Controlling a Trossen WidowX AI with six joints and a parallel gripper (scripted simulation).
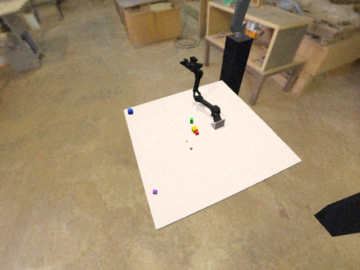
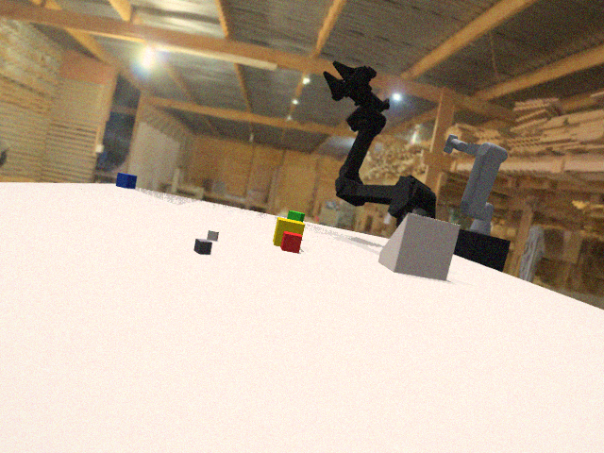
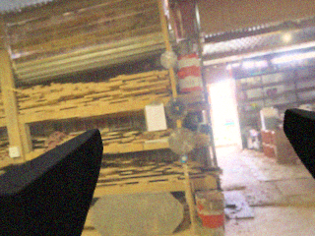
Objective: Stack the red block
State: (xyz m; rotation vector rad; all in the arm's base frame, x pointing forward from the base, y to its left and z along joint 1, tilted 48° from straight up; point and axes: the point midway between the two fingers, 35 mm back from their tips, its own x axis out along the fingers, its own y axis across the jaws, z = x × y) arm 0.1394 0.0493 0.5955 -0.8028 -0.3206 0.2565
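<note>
The small red block (image 1: 196, 133) (image 2: 292, 243) lies on the white table top (image 1: 232, 162) (image 2: 311, 351), close beside a larger yellow block; whether they touch is unclear. The green tower (image 1: 191, 120) (image 2: 295, 215) stands upright behind the yellow block, which hides its lower part in the exterior view. My gripper (image 1: 185, 60) (image 2: 329, 68) (image 3: 191, 129) is open and empty. It is raised high above the table, far from the red block and the tower. The wrist view shows only the two spread fingers and the workshop background, no blocks.
The yellow block (image 1: 194, 129) (image 2: 288, 226) is between red block and tower. A dark cube (image 1: 190, 148) (image 2: 203, 246) and tiny grey cube (image 1: 187, 141) (image 2: 212, 236) lie nearby. A grey wedge (image 1: 218, 124) (image 2: 427, 248) is by my base. Blue (image 1: 130, 111) (image 2: 125, 180) and purple (image 1: 154, 192) blocks lie near edges.
</note>
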